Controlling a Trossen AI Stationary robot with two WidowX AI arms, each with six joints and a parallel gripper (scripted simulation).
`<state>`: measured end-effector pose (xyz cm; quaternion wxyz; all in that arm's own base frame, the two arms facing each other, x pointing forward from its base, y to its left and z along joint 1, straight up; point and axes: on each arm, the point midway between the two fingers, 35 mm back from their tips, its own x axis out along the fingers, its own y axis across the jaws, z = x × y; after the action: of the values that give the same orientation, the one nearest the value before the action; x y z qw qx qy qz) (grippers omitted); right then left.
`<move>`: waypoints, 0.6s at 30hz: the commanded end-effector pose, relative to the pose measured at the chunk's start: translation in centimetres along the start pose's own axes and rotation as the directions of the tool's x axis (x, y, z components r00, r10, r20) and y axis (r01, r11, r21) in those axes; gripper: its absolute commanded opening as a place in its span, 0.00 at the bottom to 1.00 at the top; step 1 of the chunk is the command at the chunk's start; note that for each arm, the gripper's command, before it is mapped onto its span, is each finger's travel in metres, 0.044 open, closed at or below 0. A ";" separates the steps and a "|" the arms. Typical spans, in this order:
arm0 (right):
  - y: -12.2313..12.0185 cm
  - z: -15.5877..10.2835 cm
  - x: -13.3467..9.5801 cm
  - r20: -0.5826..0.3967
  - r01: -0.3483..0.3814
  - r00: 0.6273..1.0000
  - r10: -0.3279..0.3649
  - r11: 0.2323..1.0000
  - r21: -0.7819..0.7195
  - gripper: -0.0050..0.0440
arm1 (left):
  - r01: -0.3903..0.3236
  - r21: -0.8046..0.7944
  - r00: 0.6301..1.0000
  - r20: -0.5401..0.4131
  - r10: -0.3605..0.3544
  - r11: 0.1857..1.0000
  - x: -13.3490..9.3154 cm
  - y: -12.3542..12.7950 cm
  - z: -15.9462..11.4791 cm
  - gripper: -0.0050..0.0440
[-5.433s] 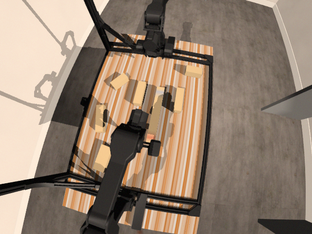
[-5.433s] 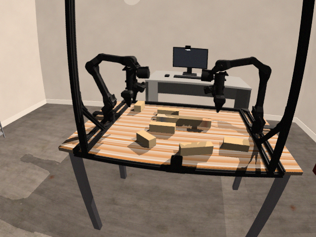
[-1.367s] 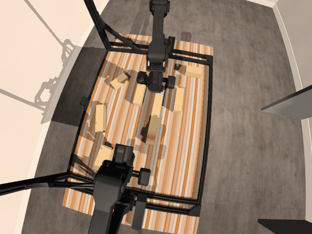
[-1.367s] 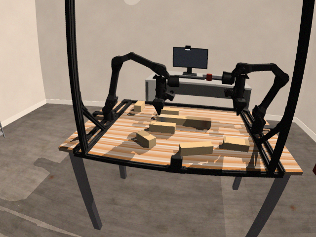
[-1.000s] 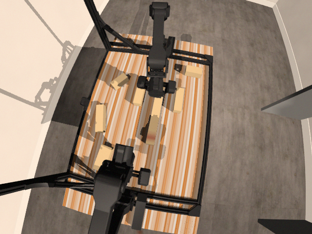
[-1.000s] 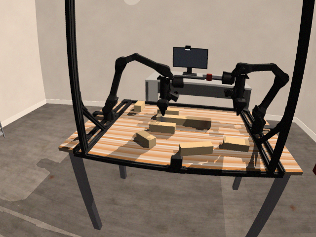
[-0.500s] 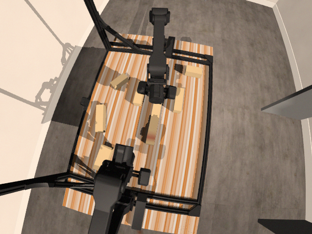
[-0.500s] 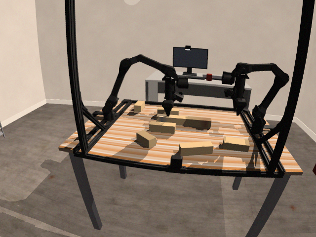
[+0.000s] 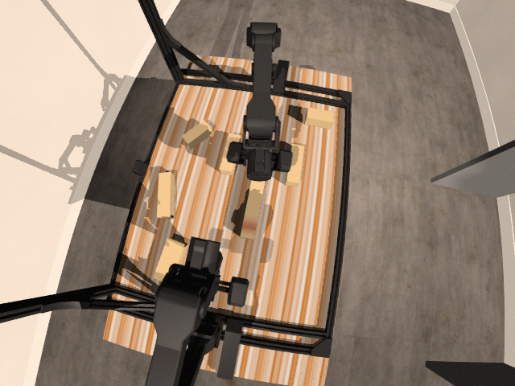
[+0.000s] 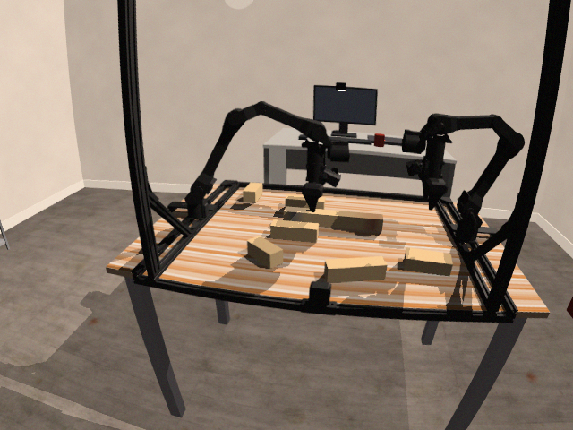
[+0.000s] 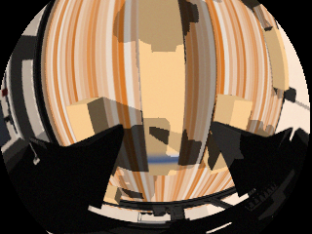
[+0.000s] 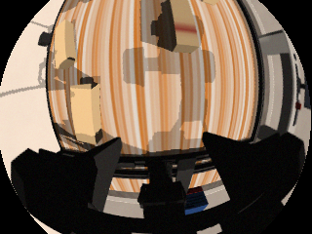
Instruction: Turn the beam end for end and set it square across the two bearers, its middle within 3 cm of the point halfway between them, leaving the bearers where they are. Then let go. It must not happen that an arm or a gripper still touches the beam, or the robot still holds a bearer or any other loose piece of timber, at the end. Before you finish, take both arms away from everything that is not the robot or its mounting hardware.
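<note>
Spread black fingers hang above the long, pale, square-edged wooden beam (image 9: 253,209) (image 10: 354,222) (image 11: 162,78) (image 12: 181,29).

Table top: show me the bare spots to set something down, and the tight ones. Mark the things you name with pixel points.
Widest: between the beam (image 9: 252,209) (image 10: 358,223) (image 11: 162,73) (image 12: 184,31) and the monitor-side rail (image 9: 343,207), towards the right arm. Smaller: between beam and camera-side block (image 9: 165,194) (image 10: 355,270) (image 11: 279,58) (image 12: 63,44). Crowded: under the left gripper (image 9: 260,156) (image 10: 312,209) (image 11: 169,127), blocks flanking the beam.

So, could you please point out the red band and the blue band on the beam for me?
Red band (image 9: 249,227) (image 10: 372,225) (image 12: 186,28): top and right wrist views, upper face; exterior view, side face.
Blue band (image 11: 163,160): left wrist view, middle of its upper face.
</note>
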<state>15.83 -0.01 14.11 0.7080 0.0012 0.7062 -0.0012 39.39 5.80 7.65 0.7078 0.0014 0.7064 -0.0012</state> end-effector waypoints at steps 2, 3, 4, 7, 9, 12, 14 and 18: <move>0.0 -0.1 0.0 -0.002 0.000 1.000 0.000 1.000 0.002 1.00 | 0.000 0.001 1.000 -0.002 0.000 1.000 0.4 0.3 1.1 1.00; 0.0 -0.1 0.0 -0.002 0.000 1.000 0.000 1.000 0.002 1.00 | 0.000 0.001 1.000 -0.002 0.000 1.000 0.4 0.3 1.1 1.00; 0.0 -0.1 0.0 -0.002 0.000 1.000 0.000 1.000 0.002 1.00 | 0.000 0.001 1.000 -0.002 0.000 1.000 0.4 0.3 1.1 1.00; 0.0 -0.1 0.0 -0.002 0.000 1.000 0.000 1.000 0.002 1.00 | 0.000 0.001 1.000 -0.002 0.000 1.000 0.8 0.3 1.2 1.00; 0.0 -0.1 0.0 -0.002 0.000 1.000 0.000 1.000 0.002 1.00 | 0.000 0.001 1.000 -0.002 0.000 1.000 1.4 0.3 1.2 1.00; 0.0 -0.1 0.0 -0.002 0.000 1.000 0.000 1.000 0.002 1.00 | 0.000 0.001 1.000 -0.002 0.000 1.000 2.8 0.4 1.4 1.00; 0.0 -0.1 0.0 -0.002 0.000 1.000 0.000 1.000 0.002 1.00 | 0.000 0.001 1.000 -0.002 0.000 1.000 3.8 0.4 1.5 1.00; 0.0 -0.1 0.0 -0.002 0.000 1.000 0.000 1.000 0.002 1.00 | 0.000 0.000 1.000 -0.002 0.000 1.000 5.4 0.4 1.5 1.00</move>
<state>15.83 -0.01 14.11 0.7080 0.0012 0.7062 -0.0012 41.19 6.22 4.24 0.7139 0.0020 0.7002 0.0001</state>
